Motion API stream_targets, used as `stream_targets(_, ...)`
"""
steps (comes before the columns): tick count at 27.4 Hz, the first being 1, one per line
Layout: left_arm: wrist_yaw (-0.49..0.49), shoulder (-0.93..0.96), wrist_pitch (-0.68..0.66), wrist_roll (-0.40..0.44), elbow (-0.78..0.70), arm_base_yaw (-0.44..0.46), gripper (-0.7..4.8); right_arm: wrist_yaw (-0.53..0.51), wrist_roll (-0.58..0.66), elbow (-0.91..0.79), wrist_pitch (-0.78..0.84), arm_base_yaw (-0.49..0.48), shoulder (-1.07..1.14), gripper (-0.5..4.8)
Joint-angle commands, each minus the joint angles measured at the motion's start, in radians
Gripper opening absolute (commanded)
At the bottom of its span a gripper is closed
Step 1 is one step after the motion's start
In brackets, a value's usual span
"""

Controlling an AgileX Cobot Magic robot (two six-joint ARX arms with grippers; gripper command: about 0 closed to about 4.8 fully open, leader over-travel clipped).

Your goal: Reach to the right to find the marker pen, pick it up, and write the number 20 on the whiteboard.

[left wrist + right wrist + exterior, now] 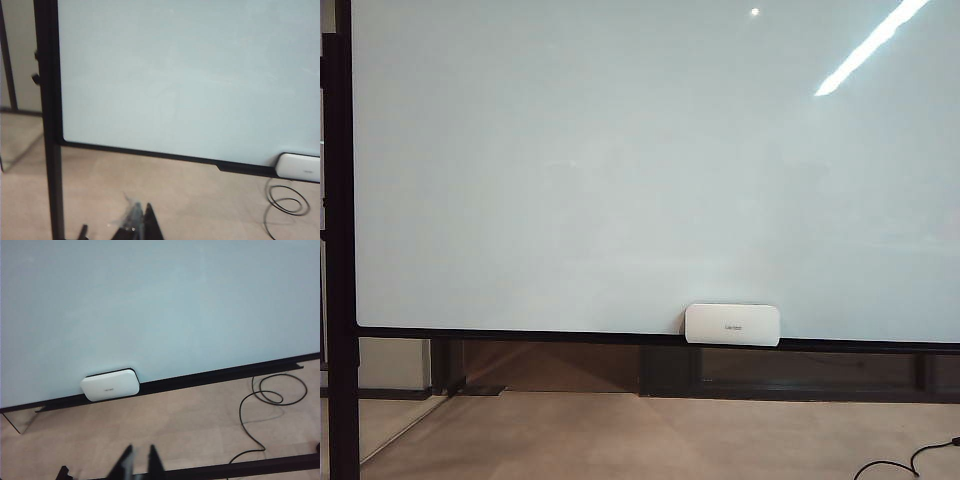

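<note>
The whiteboard (650,160) fills the exterior view, glossy and bare of any writing, and no marker pen shows in any view. The right gripper (139,460) sits low in front of the board, its dark fingers (154,460) drawn close together with only a thin slit between them and nothing in them; they stand well apart from the board. Beyond them lies beige floor (190,425), then the board's black lower frame (210,376) with a white box (110,384) resting on it, and a black cable (272,390) looped off to the side. The left gripper (137,225) only shows dark tips with something pale and blurred between them, so I cannot tell how its fingers stand. The board's black stand post (48,100) rises nearby.
</note>
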Motion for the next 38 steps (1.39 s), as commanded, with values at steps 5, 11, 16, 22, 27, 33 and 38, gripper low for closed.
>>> stream_targets(5,0.394,0.001,-0.008,-0.025,0.002,-0.001,-0.04,-0.175,-0.01,0.004,-0.002,0.002,0.001,0.21)
stream_targets(11,0.569,0.001,0.046,-0.057,0.002,-0.002,-0.04,-0.351,0.077,0.025,0.061,0.003,0.001,0.2)
stream_targets(16,0.553,0.001,0.097,-0.099,0.002,-0.002,-0.04,-0.261,0.064,0.164,0.204,0.003,0.02,-0.02)
stream_targets(22,0.549,0.001,0.093,-0.119,0.002,-0.002,-0.04,-0.221,-0.2,0.533,0.174,-0.004,0.384,-0.02)
stream_targets(27,0.526,0.001,0.097,-0.161,0.002,-0.002,-0.04,0.022,-0.402,0.883,0.13,-0.063,0.744,-0.01)
stream_targets(33,0.544,0.001,0.088,-0.16,0.002,-0.002,-0.04,0.166,-0.56,1.124,0.163,-0.32,0.994,-0.01)
stream_targets(38,0.529,0.001,0.069,-0.156,0.002,-0.001,-0.04,0.121,-0.538,1.202,0.299,-0.587,1.236,-0.01)
